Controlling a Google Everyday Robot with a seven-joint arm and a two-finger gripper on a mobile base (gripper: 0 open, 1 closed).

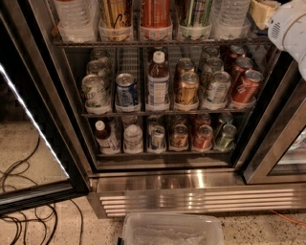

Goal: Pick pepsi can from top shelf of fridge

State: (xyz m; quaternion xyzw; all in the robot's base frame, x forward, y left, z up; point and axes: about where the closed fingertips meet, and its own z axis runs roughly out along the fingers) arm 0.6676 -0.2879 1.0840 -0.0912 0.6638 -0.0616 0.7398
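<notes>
The fridge [158, 179] stands open, with three wire racks in view. The uppermost one, the top shelf [158, 43], carries water bottles, tall cans and an orange bottle. A deep-blue pepsi can [126, 91] with a silver top stands upright on the rack below it, second from the left in the front row. My gripper [265, 12] is at the top right corner, level with the top shelf and far right of the can. The white arm housing [289, 28] behind it hides the shelf's right end.
The glass door [28, 119] hangs open at the left, and a second steel frame [282, 143] stands at the right. A blue-and-silver can [158, 138] stands on the lowest rack. A clear plastic bin [172, 232] sits before the slatted grille [201, 198]. Cables [24, 215] lie on the floor.
</notes>
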